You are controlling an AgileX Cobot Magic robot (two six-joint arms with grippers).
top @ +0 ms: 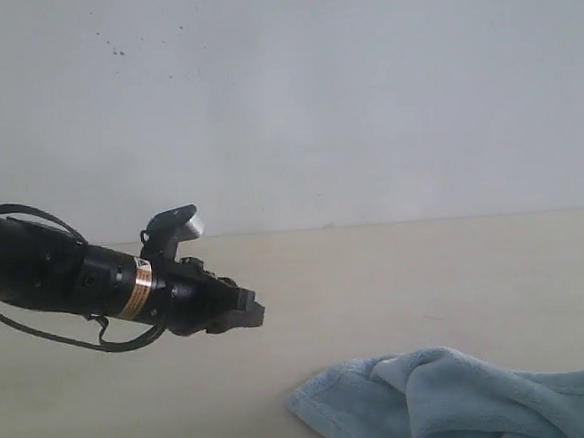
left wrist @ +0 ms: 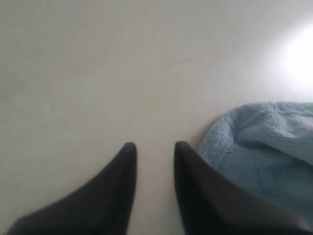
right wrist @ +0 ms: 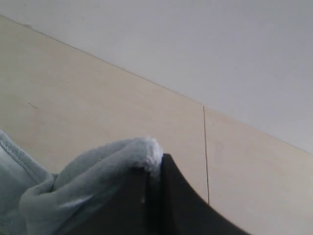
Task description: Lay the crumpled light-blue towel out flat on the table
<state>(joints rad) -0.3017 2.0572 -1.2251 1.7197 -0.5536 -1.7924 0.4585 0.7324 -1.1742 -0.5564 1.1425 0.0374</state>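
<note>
The light-blue fluffy towel (top: 455, 400) lies crumpled on the beige table (top: 396, 272) at the front right, running out of the exterior view. My left gripper (top: 256, 316) hovers above the table, just left of the towel's near corner. In the left wrist view its dark fingers (left wrist: 126, 166) stand apart over bare table, and the left gripper (left wrist: 155, 146) holds nothing. The towel (left wrist: 266, 147) lies right beside one finger. My right gripper (right wrist: 155, 164) is shut on a raised fold of the towel (right wrist: 98, 169), lifted off the table (right wrist: 98, 98). It is out of the exterior view.
A white wall (top: 283, 89) rises behind the table's back edge. A thin dark seam (right wrist: 205, 147) crosses the tabletop in the right wrist view. The left arm's black cable (top: 39, 332) loops below its forearm.
</note>
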